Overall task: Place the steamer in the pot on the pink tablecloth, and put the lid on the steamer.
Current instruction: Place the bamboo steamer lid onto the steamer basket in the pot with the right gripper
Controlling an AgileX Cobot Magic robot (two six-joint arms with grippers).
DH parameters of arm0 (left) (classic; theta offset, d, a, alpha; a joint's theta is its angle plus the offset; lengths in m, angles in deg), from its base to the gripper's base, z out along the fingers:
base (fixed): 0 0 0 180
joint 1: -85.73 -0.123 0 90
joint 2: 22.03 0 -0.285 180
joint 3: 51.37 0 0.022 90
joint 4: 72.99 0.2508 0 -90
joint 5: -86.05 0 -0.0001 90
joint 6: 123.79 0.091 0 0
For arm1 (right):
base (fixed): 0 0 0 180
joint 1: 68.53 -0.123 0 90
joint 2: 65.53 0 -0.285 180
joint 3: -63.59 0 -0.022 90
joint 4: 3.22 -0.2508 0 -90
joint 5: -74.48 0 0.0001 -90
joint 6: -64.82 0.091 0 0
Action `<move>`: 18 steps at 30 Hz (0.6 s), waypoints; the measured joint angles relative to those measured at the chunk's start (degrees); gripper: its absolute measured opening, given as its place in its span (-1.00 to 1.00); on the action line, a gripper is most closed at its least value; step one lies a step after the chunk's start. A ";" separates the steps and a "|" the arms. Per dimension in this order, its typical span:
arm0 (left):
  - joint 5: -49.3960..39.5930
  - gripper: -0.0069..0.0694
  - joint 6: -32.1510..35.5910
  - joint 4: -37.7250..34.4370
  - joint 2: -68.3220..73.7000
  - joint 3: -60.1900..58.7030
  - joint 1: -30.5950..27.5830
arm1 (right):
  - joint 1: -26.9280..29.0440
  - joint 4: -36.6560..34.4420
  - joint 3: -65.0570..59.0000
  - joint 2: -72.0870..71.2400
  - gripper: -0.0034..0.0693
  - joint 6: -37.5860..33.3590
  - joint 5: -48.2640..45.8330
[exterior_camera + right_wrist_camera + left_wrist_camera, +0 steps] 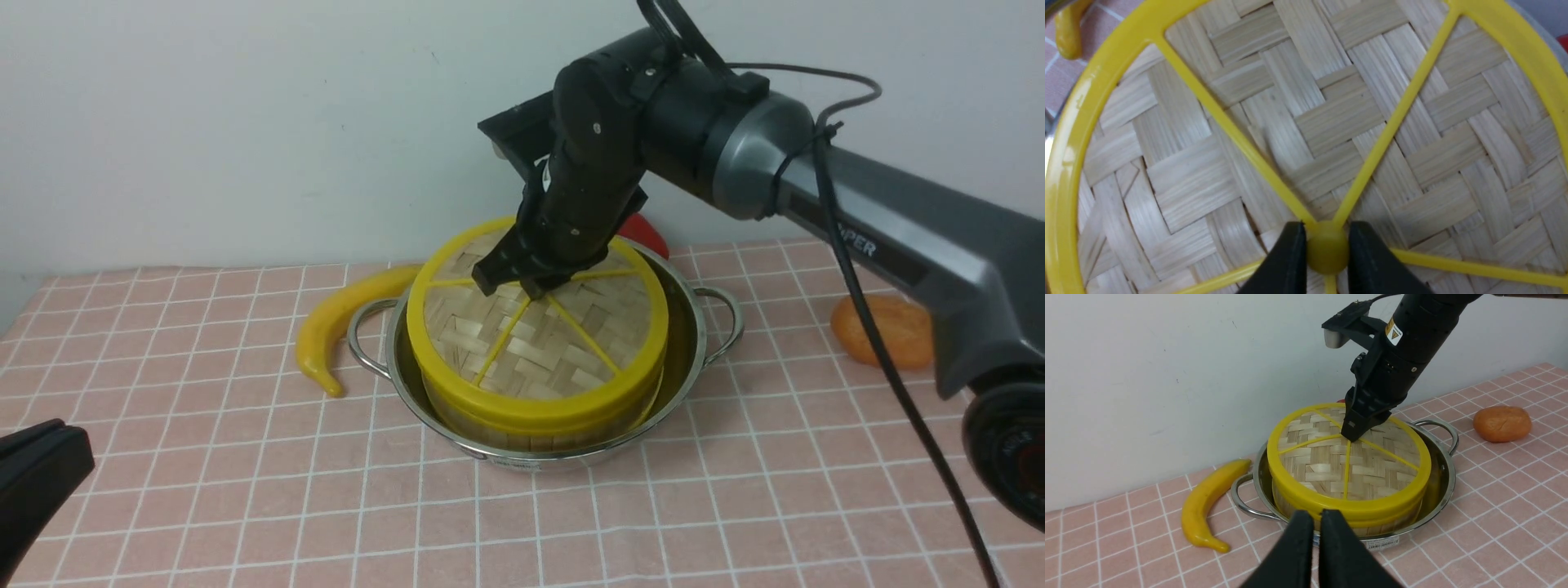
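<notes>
The pot (694, 343) stands on the pink tablecloth (245, 457) with the steamer (490, 429) inside it; only the steamer's side wall shows. The lid (555, 343) lies flat on top of the steamer and hides what is in it. My right gripper (522, 286) holds the lid by its middle. In the right wrist view the right gripper (1327, 239) is shut on the lid's yellow hub (1327, 251). My left gripper (1316, 516) is shut on nothing and hangs in front of the pot, apart from it; the front view has it low at the left (41, 465).
A yellow banana (343, 322) lies just left of the pot, next to its left handle (363, 339). An orange bun-like object (886, 331) sits to the right, partly behind my right arm. Something red (649, 233) shows behind the pot, near the wall.
</notes>
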 joint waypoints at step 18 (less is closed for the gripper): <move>0.00 -0.76 0.00 0.00 0.00 0.00 0.00 | 0.00 0.79 0.38 0.70 -0.47 -0.02 -0.17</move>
